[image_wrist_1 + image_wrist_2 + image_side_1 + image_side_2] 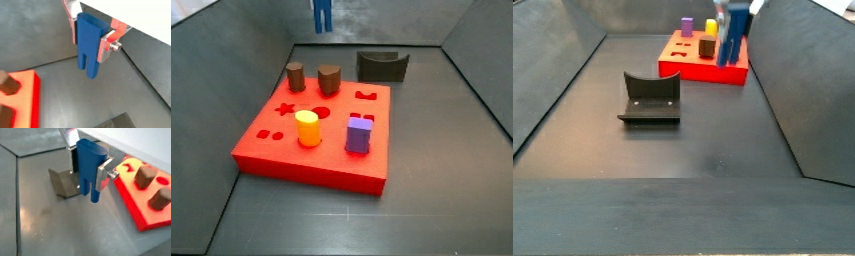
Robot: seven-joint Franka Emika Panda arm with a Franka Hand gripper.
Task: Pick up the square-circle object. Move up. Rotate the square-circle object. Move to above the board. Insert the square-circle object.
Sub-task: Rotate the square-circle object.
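Observation:
The square-circle object [88, 45] is a tall dark-blue piece with two thin legs pointing down. My gripper [90, 42] is shut on its blocky upper body, one silver finger [104, 176] on each flat side. It hangs upright in the air, clear of the floor, in both wrist views [87, 170]. A side view has it high at the far end [321, 15]; in a side view it hangs by the board's edge [735, 38]. The red board [278, 150] lies off to one side of the piece [137, 208], not under it.
On the board stand two brown cylinders [295, 77] [329, 79], a yellow cylinder [307, 128] and a purple block [360, 134]. The dark fixture [649, 98] [382, 67] stands on the floor beyond the board and off to one side of the piece [63, 184]. Grey walls enclose the floor.

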